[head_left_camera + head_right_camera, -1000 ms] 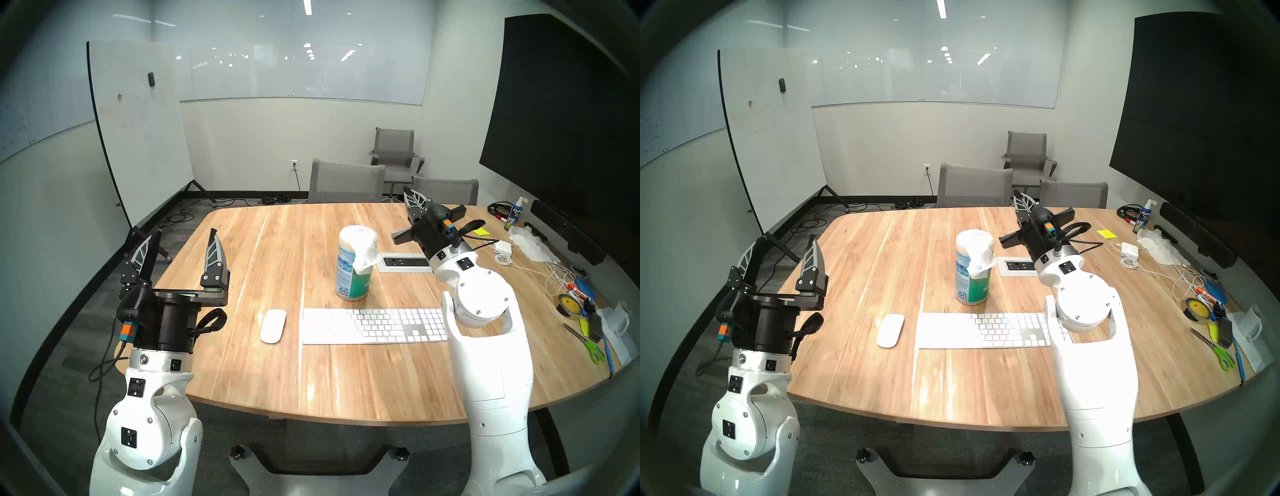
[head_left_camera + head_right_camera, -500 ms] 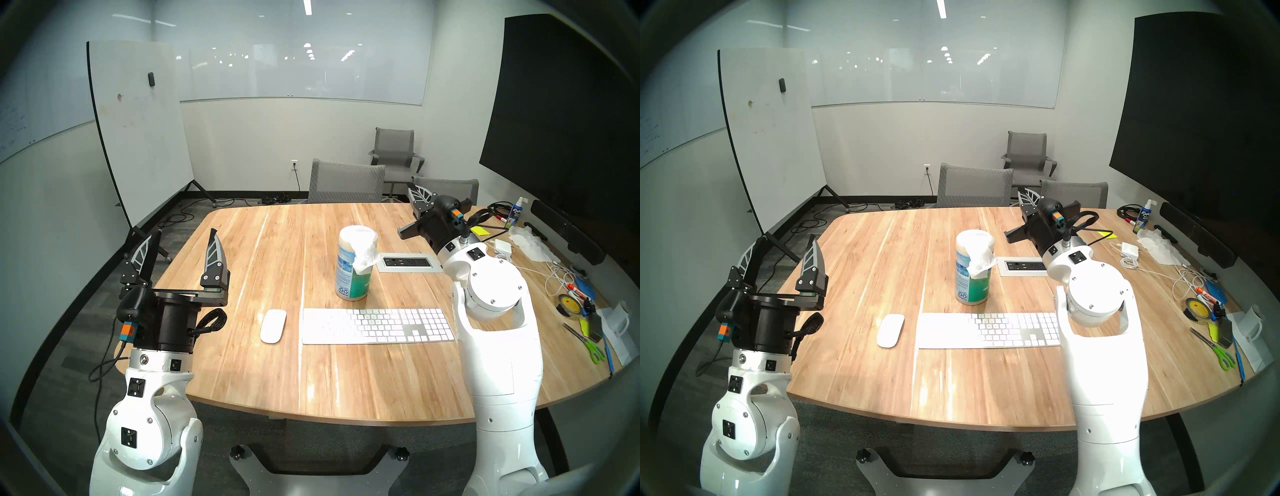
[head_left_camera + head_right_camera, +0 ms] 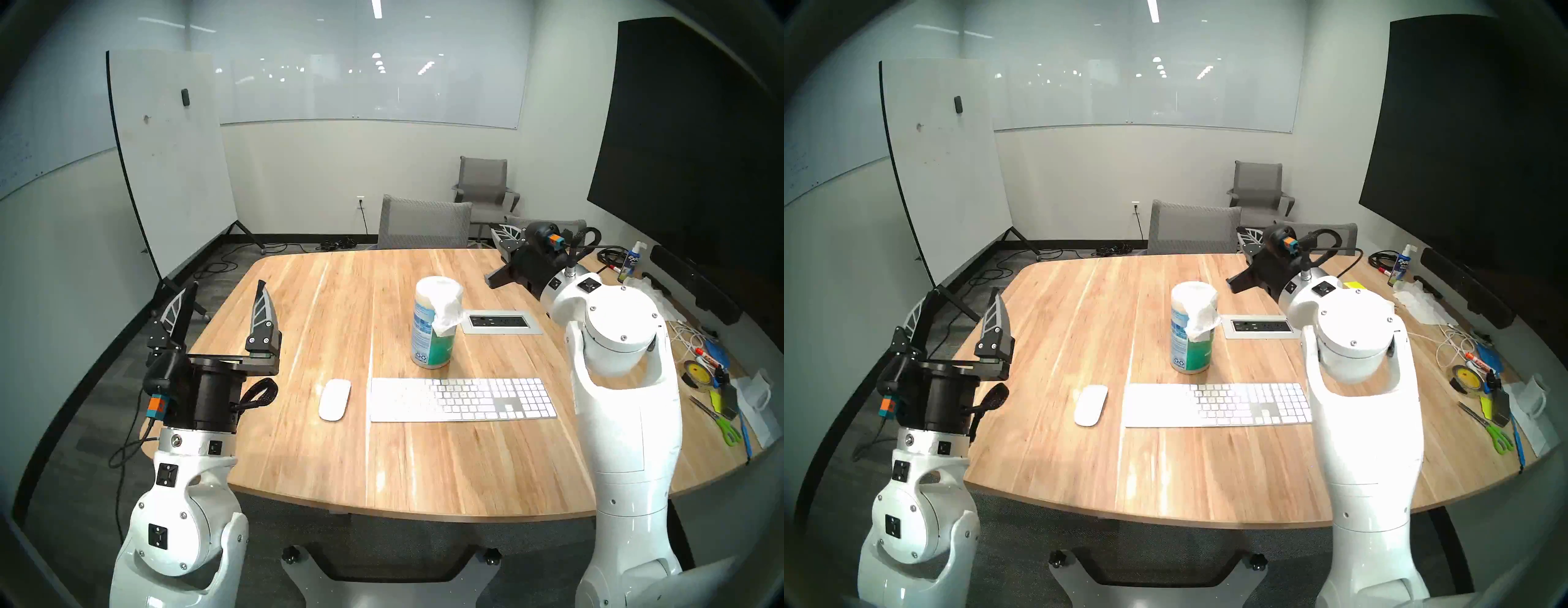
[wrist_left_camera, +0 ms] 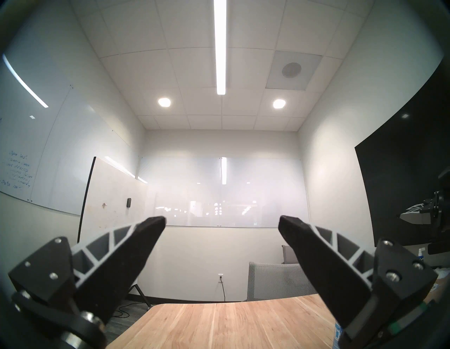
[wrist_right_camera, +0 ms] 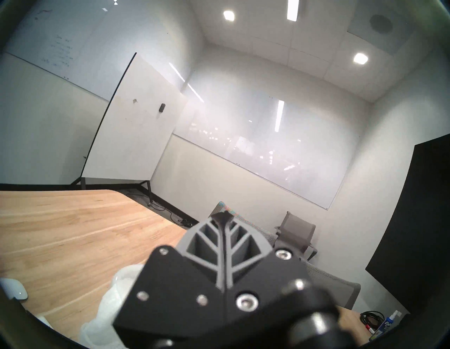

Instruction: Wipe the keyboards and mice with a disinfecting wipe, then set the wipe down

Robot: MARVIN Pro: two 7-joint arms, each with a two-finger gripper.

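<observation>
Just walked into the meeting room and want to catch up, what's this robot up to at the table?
Nothing is being handled right now. The left gripper hangs open off the table's left edge, and the right gripper is shut on nothing, raised over the far right of the wooden table. A wipe pokes from the top of the canister, not yet pulled out. The white keyboard and mouse lie untouched in front of it.
</observation>
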